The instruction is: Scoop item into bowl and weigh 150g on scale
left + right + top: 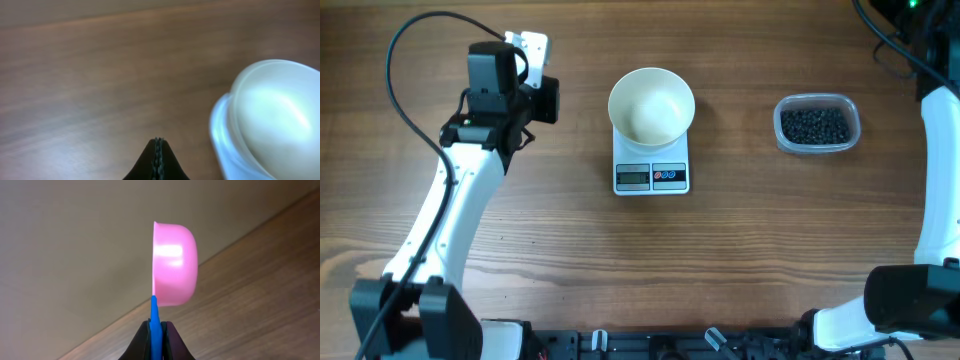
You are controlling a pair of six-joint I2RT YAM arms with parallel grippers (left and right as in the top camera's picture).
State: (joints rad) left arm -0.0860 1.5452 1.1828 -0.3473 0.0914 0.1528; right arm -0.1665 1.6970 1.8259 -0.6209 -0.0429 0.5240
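Closest to us, our right claw (156,331) pinches the blue handle of a pink scoop (174,265), whose cup is turned on its side. Our left claw (158,151) is pressed together with nothing between its fingers, hovering over the wooden table (570,250) near the white bowl (651,103). We see the bowl sitting empty on the scale (652,177) at mid-table. Black beans (814,126) lie in a clear tub (782,108), well apart from the scale on its right in the overhead view.
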